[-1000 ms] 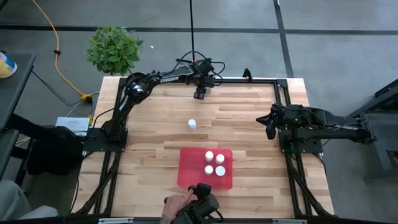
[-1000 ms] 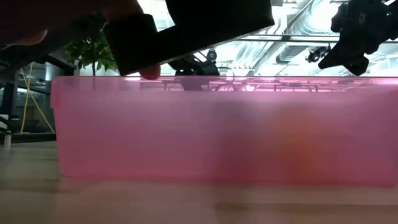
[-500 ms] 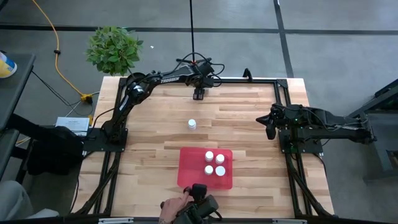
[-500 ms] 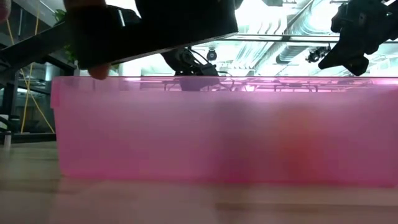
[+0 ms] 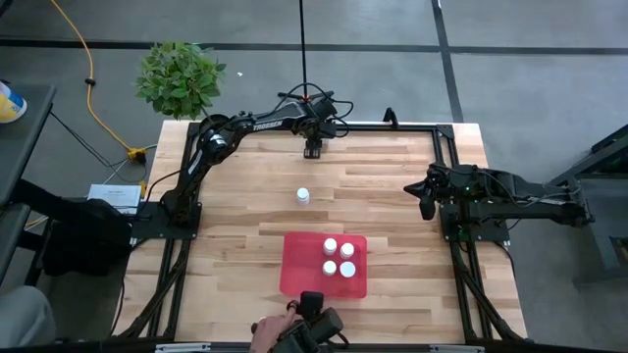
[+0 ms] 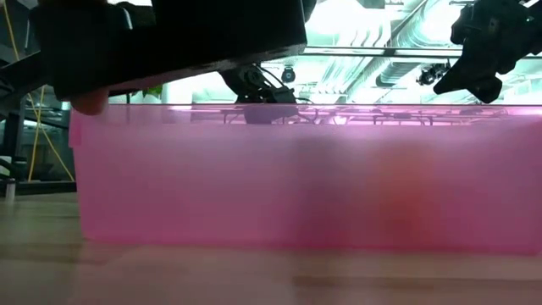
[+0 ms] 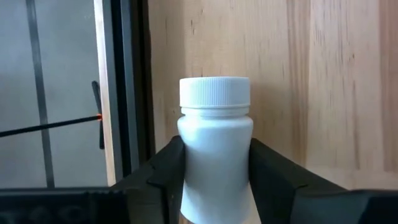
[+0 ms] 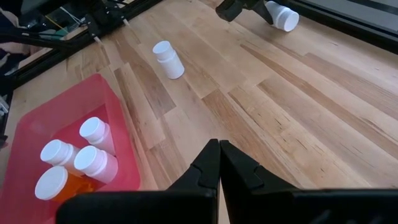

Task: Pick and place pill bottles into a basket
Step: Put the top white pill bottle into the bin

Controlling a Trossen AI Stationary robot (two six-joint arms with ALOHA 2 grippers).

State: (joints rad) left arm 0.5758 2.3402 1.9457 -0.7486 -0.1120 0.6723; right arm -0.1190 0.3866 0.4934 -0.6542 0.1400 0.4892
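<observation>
While four pill bottles [image 5: 339, 257] fill the basket [image 5: 299, 267], two remain outside.

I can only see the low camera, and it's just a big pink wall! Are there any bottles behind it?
Observer: Yes. From above, four pill bottles stand inside the red basket.
Operator: Where's the last one hiding?
Observer: Two are still outside. One loose bottle stands on the table, away from the basket.
Operator: And the other?
Observer: The left gripper is shut on a held bottle, at the table's far edge.
Operator: What's the other arm doing?
Observer: The right gripper is shut on nothing, parked at the table's right side.
</observation>
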